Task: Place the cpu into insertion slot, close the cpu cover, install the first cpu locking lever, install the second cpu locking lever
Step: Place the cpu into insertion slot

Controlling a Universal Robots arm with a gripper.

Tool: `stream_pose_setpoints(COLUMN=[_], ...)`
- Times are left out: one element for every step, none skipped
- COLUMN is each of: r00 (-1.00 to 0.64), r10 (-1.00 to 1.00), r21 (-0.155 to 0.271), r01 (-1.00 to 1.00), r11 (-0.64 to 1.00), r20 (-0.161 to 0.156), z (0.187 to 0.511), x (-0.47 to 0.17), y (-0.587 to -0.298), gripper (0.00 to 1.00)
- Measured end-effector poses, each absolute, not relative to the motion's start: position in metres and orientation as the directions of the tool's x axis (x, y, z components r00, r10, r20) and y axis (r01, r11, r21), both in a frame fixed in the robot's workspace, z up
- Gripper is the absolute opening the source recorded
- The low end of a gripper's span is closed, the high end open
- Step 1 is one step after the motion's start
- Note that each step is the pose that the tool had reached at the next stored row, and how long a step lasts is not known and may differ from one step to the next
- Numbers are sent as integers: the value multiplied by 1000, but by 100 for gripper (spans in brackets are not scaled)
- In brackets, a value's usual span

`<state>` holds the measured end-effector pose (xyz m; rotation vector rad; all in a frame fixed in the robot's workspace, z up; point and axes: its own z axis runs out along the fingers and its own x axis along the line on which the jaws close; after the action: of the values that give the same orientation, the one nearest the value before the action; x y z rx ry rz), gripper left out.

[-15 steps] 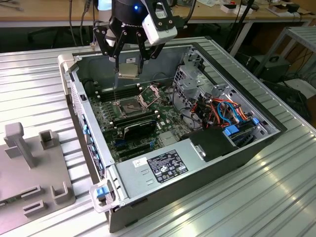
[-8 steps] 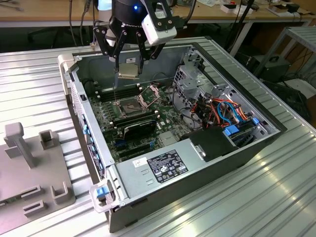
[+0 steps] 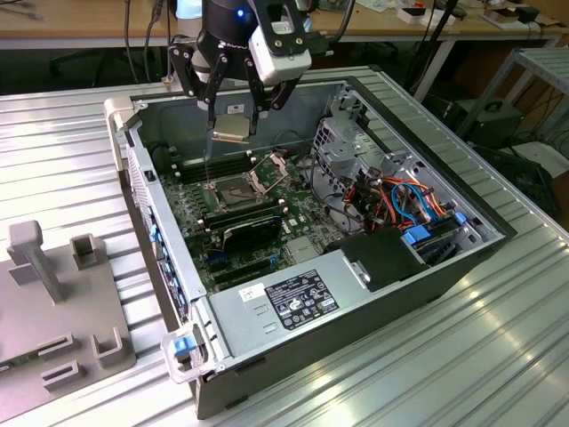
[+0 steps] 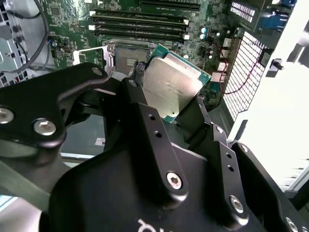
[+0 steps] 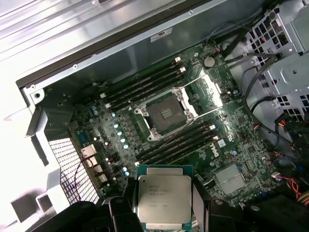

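Note:
My gripper point(image 3: 233, 123) hangs above the open computer case, shut on the cpu point(image 3: 231, 128), a flat square chip with a silvery top. Both wrist views show the cpu point(image 4: 171, 84) point(image 5: 164, 198) clamped flat between the black fingers point(image 4: 145, 121). The insertion slot point(image 3: 233, 189) point(image 5: 164, 115) point(image 4: 126, 59) lies lower on the green motherboard, its dark centre bare. The cpu cover point(image 3: 271, 169) point(image 5: 208, 92) stands swung open at the slot's side. Thin wire levers point(image 5: 197, 118) stick out unlatched beside the socket.
Long black memory sticks point(image 5: 145, 84) flank the slot on two sides. The case point(image 3: 267, 307) also holds a black card point(image 3: 253, 231), a drive cage point(image 3: 347, 142) and coloured cables point(image 3: 400, 200). A grey fixture point(image 3: 62, 294) sits at the exterior view's left.

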<state>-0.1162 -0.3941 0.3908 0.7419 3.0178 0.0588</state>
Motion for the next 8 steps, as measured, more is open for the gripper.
stream_pose_setpoints(r00=[-879, -874, -867, -862, -857, -853, -850, -849], r10=[476, 485, 497, 506, 514, 521, 527, 528], r21=[45, 45, 44, 44, 44, 44, 44, 44], r01=[474, 484, 496, 505, 513, 519, 526, 526], r11=[879, 874, 867, 862, 857, 853, 849, 849], r20=[-23, -23, -24, -24, -24, -24, -24, -24], z=[391, 391, 391, 391, 391, 391, 391, 391], x=[-116, -116, -116, -116, -116, -116, -116, -116], y=[-394, -394, -394, -394, -394, -394, -394, -394], gripper=[55, 55, 55, 55, 55, 55, 55, 55])
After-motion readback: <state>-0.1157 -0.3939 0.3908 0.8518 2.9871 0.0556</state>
